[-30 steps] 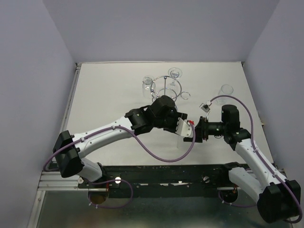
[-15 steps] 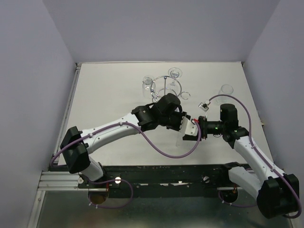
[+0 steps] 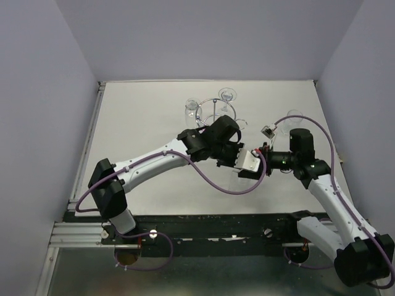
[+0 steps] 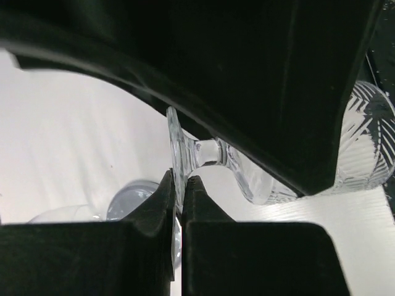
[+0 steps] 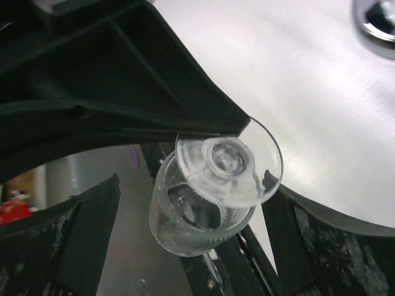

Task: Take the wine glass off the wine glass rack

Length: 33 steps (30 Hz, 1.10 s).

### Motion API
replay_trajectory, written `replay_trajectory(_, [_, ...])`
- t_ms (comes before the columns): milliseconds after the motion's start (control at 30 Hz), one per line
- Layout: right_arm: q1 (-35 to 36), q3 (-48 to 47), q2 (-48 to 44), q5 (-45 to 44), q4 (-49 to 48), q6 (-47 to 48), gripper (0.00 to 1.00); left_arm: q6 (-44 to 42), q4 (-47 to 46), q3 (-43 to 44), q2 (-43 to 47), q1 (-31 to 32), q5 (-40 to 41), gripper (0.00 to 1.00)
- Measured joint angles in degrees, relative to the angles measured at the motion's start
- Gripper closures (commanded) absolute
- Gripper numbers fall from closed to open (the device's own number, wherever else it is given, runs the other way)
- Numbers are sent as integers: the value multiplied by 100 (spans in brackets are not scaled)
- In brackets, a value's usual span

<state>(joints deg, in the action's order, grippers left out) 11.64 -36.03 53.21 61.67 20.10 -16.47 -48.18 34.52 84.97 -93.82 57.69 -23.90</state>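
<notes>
The clear wine glass (image 4: 210, 152) lies sideways in the air, off the wine glass rack (image 3: 216, 114). My left gripper (image 4: 180, 185) is shut on the thin edge of its round foot (image 4: 176, 145). In the right wrist view the foot (image 5: 228, 163) faces the camera with the ribbed bowl (image 5: 185, 231) behind it. My right gripper (image 5: 192, 185) stands open around the glass; its left finger (image 5: 86, 216) is well apart from the bowl and its right finger (image 5: 296, 228) is close by the foot's rim. From above, both grippers meet right of the rack, the left one (image 3: 247, 161) and the right one (image 3: 262, 159).
Clear glasses hang on the rack at its left (image 3: 192, 108) and back. Another glass (image 3: 295, 116) stands on the table at the far right. The rack's shiny base (image 5: 376, 18) shows in the right wrist view. Purple cables loop below both arms.
My left gripper has shut on the glass's foot. My right gripper has opened wider around the glass and shifted a little up and right.
</notes>
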Motion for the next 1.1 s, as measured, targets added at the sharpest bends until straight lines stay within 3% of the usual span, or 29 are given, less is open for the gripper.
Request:
replay_trajectory(133, [-9,-763,-240,-614,990,680,0,354,103,37,-17,-92,-162,100])
replay_trajectory(400, [-74,-1753,-629,-1427,1993,1602,0,1349,251,-42,254,-219,-306,100])
replay_trajectory(633, [-87,-2227,-1128,-1840,2317,2903,15,2389,341,-468,1368,-769,-485,100])
replay_trajectory(733, [-87,-2116,-1416,-2006,2256,3351,20,3136,162,-986,1871,-1134,-623,100])
replay_trajectory(933, [-87,-1917,-1272,-2258,2221,4356,34,5141,-763,-3462,3134,-1587,-887,100])
replay_trajectory(1100, [-81,-1912,-931,-2011,2369,4813,41,6295,-1532,-4387,3038,-1832,-1399,100])
